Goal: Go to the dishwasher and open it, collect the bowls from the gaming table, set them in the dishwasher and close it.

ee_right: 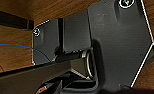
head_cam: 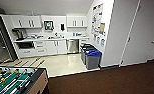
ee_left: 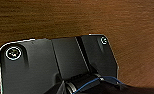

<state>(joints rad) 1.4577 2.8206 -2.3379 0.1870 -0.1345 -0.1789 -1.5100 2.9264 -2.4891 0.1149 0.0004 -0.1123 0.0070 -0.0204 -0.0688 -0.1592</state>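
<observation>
The dishwasher stands across the room under the white kitchenette counter. Its brushed steel front is shut, between white cabinet doors and the bins. The bowls and the white-topped gaming table are out of view. Both wrist views look down past the robot's own dark plate at a brown wood-grain surface.
A table-football table with a green field stands close at the lower left. Two dark bins, one with a blue lid, stand by the white wall corner beside the dishwasher. Pale kitchen floor meets brown carpet. A white door is on the right.
</observation>
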